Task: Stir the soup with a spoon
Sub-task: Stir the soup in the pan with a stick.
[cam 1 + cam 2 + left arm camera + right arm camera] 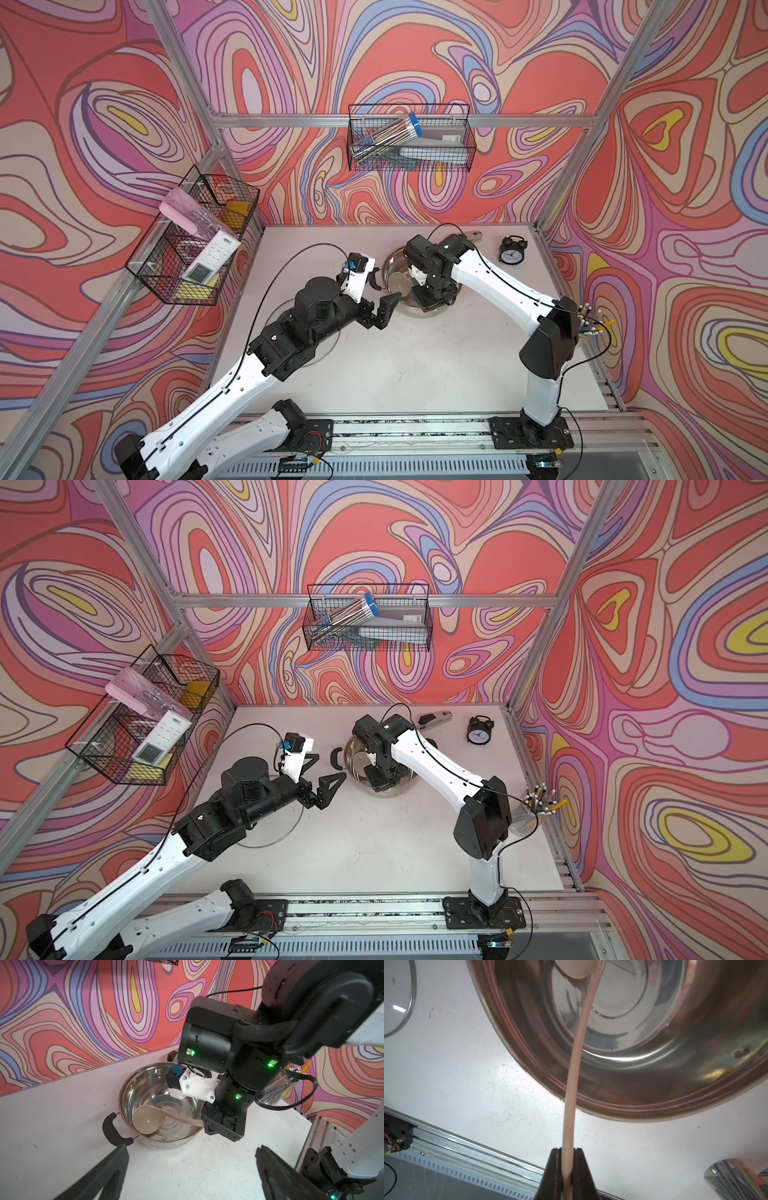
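Two robot arms lean over a white table (415,365) walled in by swirling red, pink and lilac wallpaper. At far left a wire basket (195,241) hangs from the frame, with a white remote (214,255) lying in it. Next comes the left gripper (191,1150), its two black fingers (116,1159) spread wide apart and holding nothing. The fingertips hover well higher than the pot's near black handle (113,1131); they do not touch it. A glass lid (396,997) lies flat on the table under that arm, apart from the pot.

Toward the back middle of the table stands the steel pot (141,1084), upright. The cream ladle (146,1120) sits inside it, its round bowl low against the wall on the side of that black handle, with the shiny steel floor showing around it. Its slim handle rises over the rim towards the front of the table.

There the right gripper (568,1151) is clamped tight on the ladle's handle, a black finger pressing each side, as the right wrist view shows.

Further right, a small black alarm clock (512,252) stands near the back of the table. A clear cup of pencils (536,808) sits at the right edge.
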Controlling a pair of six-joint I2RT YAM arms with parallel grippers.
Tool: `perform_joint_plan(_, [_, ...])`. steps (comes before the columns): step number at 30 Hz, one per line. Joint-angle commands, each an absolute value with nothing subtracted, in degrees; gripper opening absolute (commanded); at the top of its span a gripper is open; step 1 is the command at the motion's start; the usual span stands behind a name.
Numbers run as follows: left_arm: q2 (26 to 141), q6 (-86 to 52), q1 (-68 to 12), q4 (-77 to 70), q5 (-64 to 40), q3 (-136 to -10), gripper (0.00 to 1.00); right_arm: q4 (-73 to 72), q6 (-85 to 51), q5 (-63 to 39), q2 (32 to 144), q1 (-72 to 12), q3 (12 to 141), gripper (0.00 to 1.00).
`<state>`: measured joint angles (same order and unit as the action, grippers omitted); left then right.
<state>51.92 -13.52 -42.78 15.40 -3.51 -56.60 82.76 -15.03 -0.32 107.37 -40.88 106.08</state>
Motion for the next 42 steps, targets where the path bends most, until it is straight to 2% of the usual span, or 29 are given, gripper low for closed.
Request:
perform_joint_plan(1, [52.34, -13.61, -43.07, 13.36, -4.3, -56.07, 0.99, 82.78, -17.08, -0.15, 102.14, -40.78, 102.94, 0.0])
perform_joint_plan(9, [52.46, -13.45, -43.15, 12.7, -5.26, -55.4, 0.99, 85.21, -17.93, 6.59, 95.65, -40.69, 95.09, 0.0])
perform_joint_plan(17, [53.0, -9.41, -43.25, 13.7, -6.9, -55.7, 0.99, 85.61, -17.5, 9.16, 95.76, -36.56, 95.42, 0.0])
perform_joint_plan(28, [54.84, 1.79, -43.59, 20.15, -5.82, -58.85, 0.99, 84.91, -14.12, 10.86, 105.66, -33.13, 106.61, 0.0])
perform_joint_plan(36, [55.98, 6.12, -43.59, 21.83, -4.87, -60.16, 0.99, 86.92, -14.62, 4.43, 114.16, -33.58, 118.77, 0.0])
perform_joint_plan(42, [56.58, 6.15, -43.59, 21.59, -4.92, -60.29, 0.99, 88.76, -14.83, 2.3, 115.47, -36.2, 121.4, 0.0])
